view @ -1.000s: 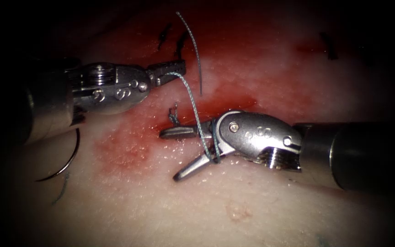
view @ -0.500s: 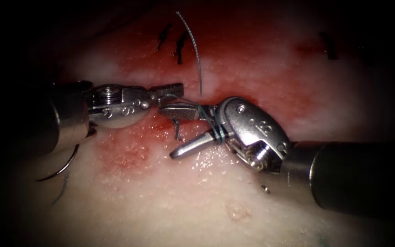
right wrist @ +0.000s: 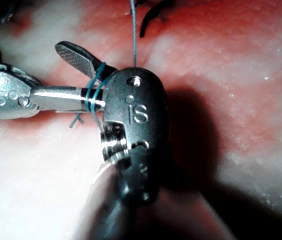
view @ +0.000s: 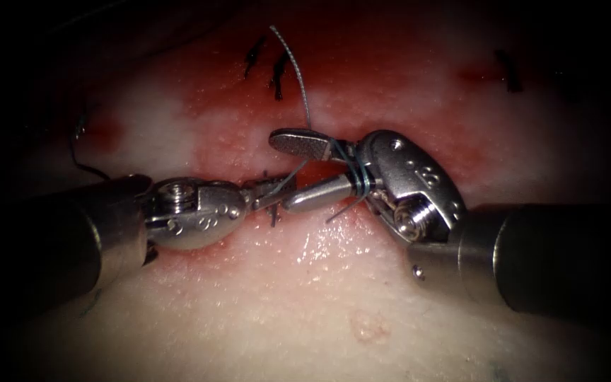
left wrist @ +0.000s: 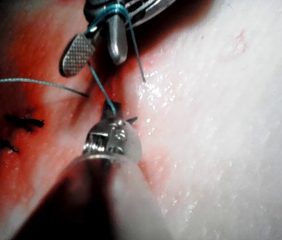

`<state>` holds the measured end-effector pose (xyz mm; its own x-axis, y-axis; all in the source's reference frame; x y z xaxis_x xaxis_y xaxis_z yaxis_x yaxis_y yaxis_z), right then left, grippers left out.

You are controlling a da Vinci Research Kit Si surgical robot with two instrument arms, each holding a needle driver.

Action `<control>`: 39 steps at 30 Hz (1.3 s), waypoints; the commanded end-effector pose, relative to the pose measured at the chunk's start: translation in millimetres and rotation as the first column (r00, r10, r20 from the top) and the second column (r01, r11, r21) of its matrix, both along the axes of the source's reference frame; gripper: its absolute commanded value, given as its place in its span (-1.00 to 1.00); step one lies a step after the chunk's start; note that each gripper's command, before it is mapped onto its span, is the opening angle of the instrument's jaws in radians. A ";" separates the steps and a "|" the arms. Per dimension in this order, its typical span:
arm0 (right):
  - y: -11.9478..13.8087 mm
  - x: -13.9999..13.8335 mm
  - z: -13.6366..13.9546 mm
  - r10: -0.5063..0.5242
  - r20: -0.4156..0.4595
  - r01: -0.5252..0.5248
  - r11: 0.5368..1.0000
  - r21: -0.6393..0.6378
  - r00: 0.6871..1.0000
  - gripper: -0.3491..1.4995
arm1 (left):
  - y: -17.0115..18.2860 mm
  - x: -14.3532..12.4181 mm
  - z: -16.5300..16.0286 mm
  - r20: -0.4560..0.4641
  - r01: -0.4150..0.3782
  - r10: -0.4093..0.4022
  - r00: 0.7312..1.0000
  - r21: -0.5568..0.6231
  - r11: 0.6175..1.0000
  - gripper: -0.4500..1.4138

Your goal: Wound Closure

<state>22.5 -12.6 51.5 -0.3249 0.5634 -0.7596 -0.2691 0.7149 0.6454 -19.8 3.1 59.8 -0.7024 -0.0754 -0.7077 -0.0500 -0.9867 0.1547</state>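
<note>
My left end effector (view: 264, 193) is clamped on the thread (view: 288, 180), low over the cut (view: 319, 170) in the tissue (view: 319, 283); from there the strand runs up, fairly taut, to my right end effector (view: 281, 170), which is spread wide and grips nothing; the thread is wound round both its jaws close to the hinge, and that reads to me as a throw of a knot in hand; the free tail (view: 301, 78) rises from just behind the upper jaw towards the older stitches (view: 277, 74); neither tool holds the needle, and the thin dark curve (view: 76, 145) far left beside my left shaft could be needle or thread, I cannot tell which; to do this well, I judge, keep steady, gentle tension from the left so the wraps sit snug and do not slide off the tips; keep the right jaws apart and level, clear of the wet red fluid (view: 206, 106); avoid snagging the short end near the left tip.
</note>
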 end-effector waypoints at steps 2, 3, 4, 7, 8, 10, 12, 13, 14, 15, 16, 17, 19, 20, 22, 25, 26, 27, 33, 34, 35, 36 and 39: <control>0.4 0.2 1.0 0.023 0.040 -0.024 1.000 0.016 0.999 0.29 | -0.7 -0.7 0.0 -0.007 0.006 -0.006 1.000 -0.002 1.000 -1.00; 0.6 0.0 1.0 0.033 0.064 -0.035 0.999 0.030 0.997 0.31 | -1.2 -0.9 -0.5 -0.015 0.012 -0.012 1.000 -0.003 1.000 -1.00; 0.7 -0.1 1.0 0.039 0.081 -0.042 0.999 0.032 0.996 0.31 | -1.4 -0.9 -0.8 -0.016 0.016 -0.016 1.000 -0.004 1.000 -1.00; 0.9 -0.3 1.0 0.046 0.127 -0.052 0.998 0.042 0.991 0.31 | -1.8 -1.2 -2.2 -0.023 0.038 -0.038 0.999 -0.006 0.999 -1.00; 1.0 -0.3 1.0 0.044 0.139 -0.051 0.997 0.049 0.989 0.31 | -1.8 -1.3 -2.7 -0.029 0.043 -0.043 0.999 -0.003 0.999 -1.00; 1.3 -0.2 0.8 0.048 0.145 -0.057 0.997 0.056 0.988 0.29 | -1.7 -1.6 -3.8 -0.040 0.060 -0.060 0.997 -0.001 0.998 -1.00; 1.7 -0.2 0.5 0.053 0.147 -0.063 0.996 0.067 0.988 0.29 | -1.6 -1.9 -4.7 -0.044 0.079 -0.078 0.996 0.003 0.997 -1.00; 2.0 -0.2 0.2 0.054 0.149 -0.066 0.995 0.072 0.987 0.29 | -1.6 -2.1 -5.2 -0.047 0.085 -0.085 0.995 0.006 0.996 -1.00; 2.2 -0.2 0.0 0.055 0.150 -0.067 0.995 0.076 0.987 0.29 | -1.6 -2.3 -5.6 -0.045 0.091 -0.091 0.995 0.006 0.996 -1.00; 2.5 -0.2 -0.3 0.056 0.151 -0.069 0.994 0.080 0.987 0.29 | -1.6 -2.4 -6.0 -0.043 0.097 -0.097 0.994 0.005 0.995 -1.00; 2.8 -0.2 -0.6 0.058 0.154 -0.072 0.994 0.085 0.986 0.29 | -1.6 -2.6 -6.4 -0.045 0.100 -0.100 0.994 0.009 0.995 -1.00; 3.2 -0.2 -1.0 0.058 0.158 -0.074 0.993 0.092 0.986 0.29 | -1.6 -2.8 -6.9 -0.050 0.106 -0.105 0.993 0.012 0.994 -1.00; 3.5 -0.2 -1.1 0.060 0.160 -0.076 0.992 0.096 0.985 0.29 | -1.5 -2.8 -7.0 -0.051 0.107 -0.106 0.993 0.014 0.994 -1.00; 3.6 -0.2 -1.2 0.062 0.162 -0.079 0.992 0.097 0.985 0.29 | -1.5 -2.8 -7.1 -0.053 0.109 -0.108 0.993 0.013 0.994 -1.00; 3.7 -0.3 -1.2 0.067 0.167 -0.084 0.992 0.098 0.984 0.29 | -1.4 -2.8 -7.0 -0.058 0.111 -0.111 0.992 0.012 0.994 -1.00; 3.9 -0.3 -1.1 0.078 0.173 -0.095 0.991 0.096 0.982 0.29 | -1.2 -2.6 -6.8 -0.063 0.113 -0.112 0.992 0.010 0.994 -1.00; 3.9 -0.3 -0.9 0.081 0.184 -0.100 0.990 0.095 0.980 0.29 | -1.1 -2.5 -6.8 -0.065 0.115 -0.114 0.991 0.009 0.993 -1.00; 3.9 -0.3 -0.8 0.084 0.194 -0.104 0.990 0.095 0.977 0.27 | -1.0 -2.5 -6.7 -0.068 0.116 -0.116 0.991 0.008 0.993 -1.00; 4.2 -0.4 0.4 0.076 0.330 -0.130 0.981 0.146 0.941 0.25 | 0.2 -2.7 -5.6 -0.074 0.123 -0.123 0.990 0.005 0.992 -1.00; 4.3 -0.4 0.6 0.081 0.350 -0.140 0.979 0.148 0.933 0.25 | 0.4 -2.7 -5.4 -0.077 0.126 -0.125 0.989 0.003 0.992 -1.00; 4.5 -0.4 0.7 0.087 0.368 -0.157 0.974 0.165 0.926 0.25 | 0.7 -2.7 -5.0 -0.077 0.126 -0.126 0.989 0.003 0.992 -1.00; 4.6 -0.4 0.8 0.092 0.379 -0.170 0.970 0.177 0.921 0.20 | 1.0 -2.7 -4.8 -0.079 0.122 -0.122 0.989 -0.002 0.992 -1.00; 5.0 -0.4 0.7 0.115 0.416 -0.216 0.955 0.205 0.902 -0.22 | 1.7 -2.5 -3.9 -0.078 0.132 -0.132 0.988 0.002 0.991 -1.00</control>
<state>21.4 -7.6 51.9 -0.1238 0.7111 -0.6921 -0.6460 0.4717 0.6001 -21.8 4.9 55.4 -0.7602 0.0244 -0.6492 -0.1665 -0.9732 0.1584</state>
